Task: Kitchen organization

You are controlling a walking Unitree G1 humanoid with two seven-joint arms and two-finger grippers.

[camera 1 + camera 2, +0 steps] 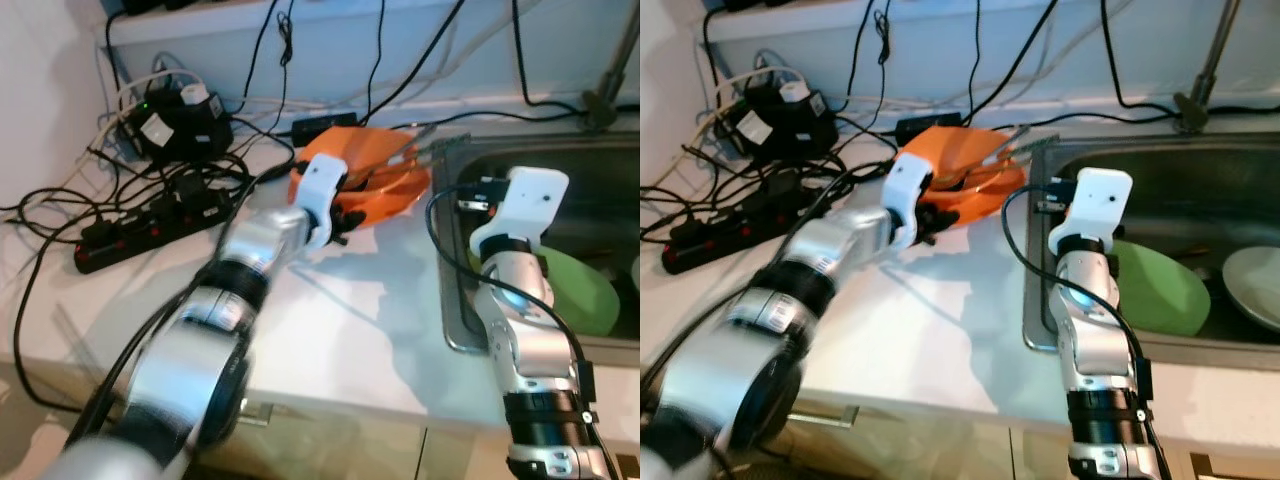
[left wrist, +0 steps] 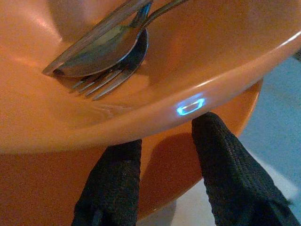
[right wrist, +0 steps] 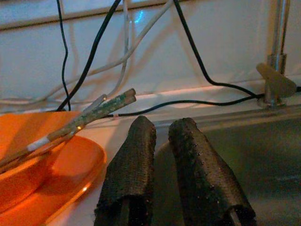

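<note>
the tidying looks barely begun: the left gripper (image 2: 162, 162) sits at the rim of the orange bowl (image 1: 375, 150) on the counter (image 1: 330, 330), its fingers slightly apart under the rim with nothing clamped, so the bowl is not lifted yet. just ahead of those fingers the bowl holds a spoon (image 2: 106, 52) and a fork (image 2: 106, 82), with chopsticks (image 3: 89, 115) leaning out. the right gripper (image 3: 162, 136) hovers at the sink (image 1: 1200, 170) edge, fingers nearly together and empty, with a green bowl (image 1: 1155, 290) and a white plate (image 1: 1255, 285) still in the basin beyond it.

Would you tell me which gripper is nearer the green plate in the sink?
Right. The right gripper hangs over the sink's left edge, just above the green plate. The left gripper is over the counter, at the orange bowl.
</note>
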